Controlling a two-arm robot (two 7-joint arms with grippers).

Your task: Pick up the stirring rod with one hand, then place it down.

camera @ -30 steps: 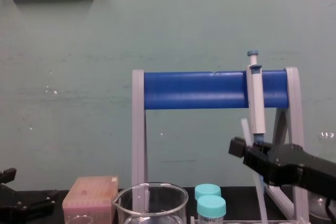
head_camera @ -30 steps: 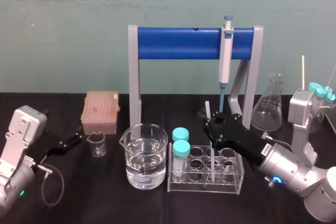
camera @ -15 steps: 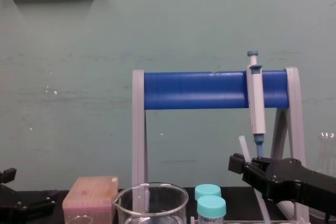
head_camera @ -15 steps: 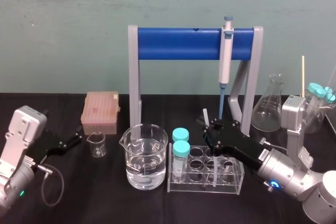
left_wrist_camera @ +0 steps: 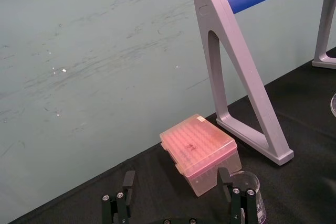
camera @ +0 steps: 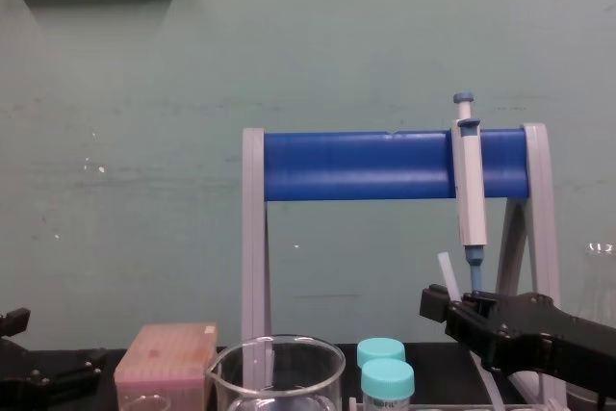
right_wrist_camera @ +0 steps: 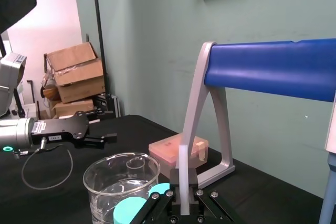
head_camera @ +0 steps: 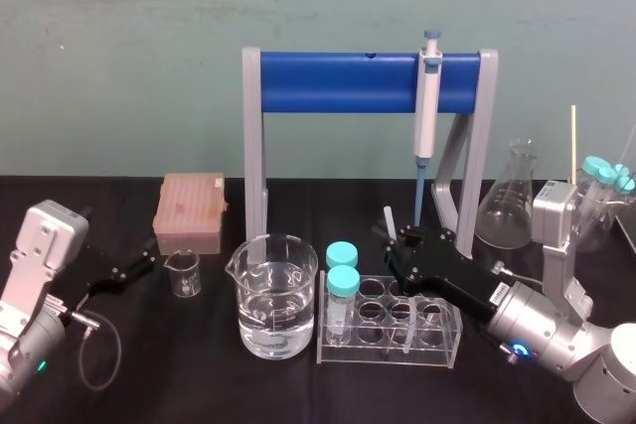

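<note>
The stirring rod (head_camera: 391, 219), thin and whitish, stands nearly upright and leans a little. My right gripper (head_camera: 399, 247) is shut on it just above the clear test tube rack (head_camera: 443, 337). The rod's top sticks out above the black fingers, and its lower part goes down among the rack's wells. The right wrist view has the rod (right_wrist_camera: 184, 174) clamped between the fingers of the gripper (right_wrist_camera: 185, 205). From the chest, the rod (camera: 446, 267) rises above the right gripper (camera: 441, 303). My left gripper (head_camera: 140, 267) rests open at the table's left, also seen from its wrist (left_wrist_camera: 177, 203).
A large beaker of water (head_camera: 273, 295) stands left of the rack, with two blue-capped tubes (head_camera: 342, 267) in the rack's left end. A small beaker (head_camera: 183, 272) and pink tip box (head_camera: 189, 211) sit near the left gripper. A pipette (head_camera: 428, 106) hangs on the blue-barred stand (head_camera: 338, 82); a flask (head_camera: 511, 208) stands behind right.
My right gripper has sunk lower with the rod, carrying its lower end down into the rack. The left arm has stayed still.
</note>
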